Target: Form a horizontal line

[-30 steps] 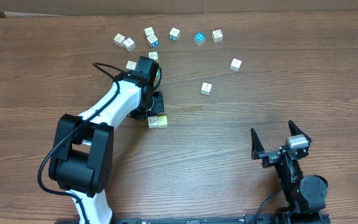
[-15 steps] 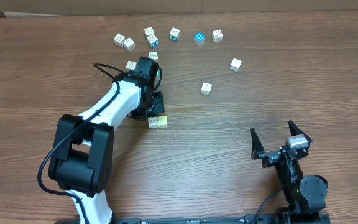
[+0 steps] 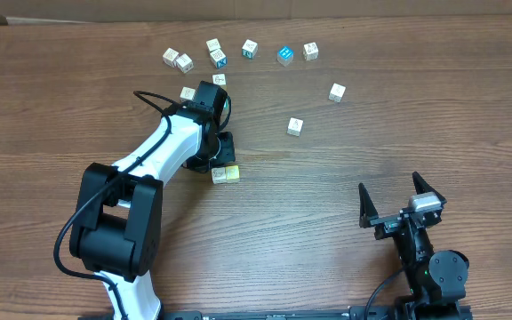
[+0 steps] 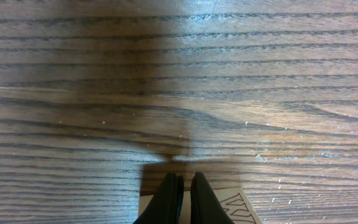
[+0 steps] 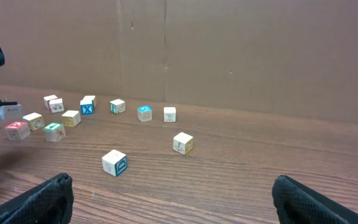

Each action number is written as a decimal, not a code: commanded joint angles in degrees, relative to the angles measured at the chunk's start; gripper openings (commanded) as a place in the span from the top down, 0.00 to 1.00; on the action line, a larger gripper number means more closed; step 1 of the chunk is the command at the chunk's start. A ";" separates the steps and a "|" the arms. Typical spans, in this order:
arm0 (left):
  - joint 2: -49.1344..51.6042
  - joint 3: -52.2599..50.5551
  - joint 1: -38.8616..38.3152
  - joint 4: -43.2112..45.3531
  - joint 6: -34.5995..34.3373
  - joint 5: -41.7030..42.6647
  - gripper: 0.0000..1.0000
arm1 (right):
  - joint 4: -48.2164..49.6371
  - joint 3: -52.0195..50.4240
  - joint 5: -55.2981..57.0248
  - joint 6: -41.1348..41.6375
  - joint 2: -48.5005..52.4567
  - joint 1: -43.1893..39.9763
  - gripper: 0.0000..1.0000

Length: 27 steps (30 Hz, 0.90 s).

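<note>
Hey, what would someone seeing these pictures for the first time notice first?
The white left arm reaches over the wooden table, its left gripper shut right by two cubes, one white and one pale yellow, lying side by side. Farther back, lettered cubes lie scattered, and the right gripper stands open near the front right.

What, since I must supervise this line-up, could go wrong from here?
The left jaws stand shut close by the white cube and the pale yellow cube; a careless pull-away could knock that pair apart. The left arm also lies near a loose cube; a sideways swing might scatter it.
</note>
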 commanded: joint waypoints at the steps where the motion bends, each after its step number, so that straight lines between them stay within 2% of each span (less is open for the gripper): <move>1: 0.20 -0.28 -0.11 0.48 0.63 0.09 0.96 | 0.28 -0.59 0.04 -0.07 -0.57 -0.15 0.00; 7: 0.17 1.46 1.42 1.77 0.63 -5.49 0.96 | 0.28 -0.59 0.04 -0.07 -0.57 -0.15 0.00; 13: 0.09 9.88 2.14 -3.98 0.66 -5.60 0.96 | 0.28 -0.59 0.04 -0.07 -0.57 -0.15 0.00; 15: 0.09 12.20 1.75 -5.99 0.63 -5.60 0.91 | 0.28 -0.59 0.04 -0.07 -0.57 -0.15 0.00; 16: 0.09 12.85 1.44 -6.75 0.63 -5.57 0.83 | 0.28 -0.59 0.04 -0.07 -0.57 -0.15 0.00; 19: 0.09 13.25 0.52 -9.03 0.70 -4.94 0.42 | 0.28 -0.59 0.04 -0.07 -0.57 -0.15 0.00; 20: 0.11 13.14 0.17 -9.97 0.74 -4.68 0.32 | 0.28 -0.59 0.04 -0.07 -0.57 -0.15 0.00; 22: 0.13 12.61 -0.66 -11.78 0.87 -4.28 0.20 | 0.28 -0.59 0.04 -0.07 -0.57 -0.15 0.00; 27: 0.13 10.47 -3.10 -13.90 0.85 -4.33 0.11 | 0.28 -0.59 0.04 -0.07 -0.57 -0.15 0.00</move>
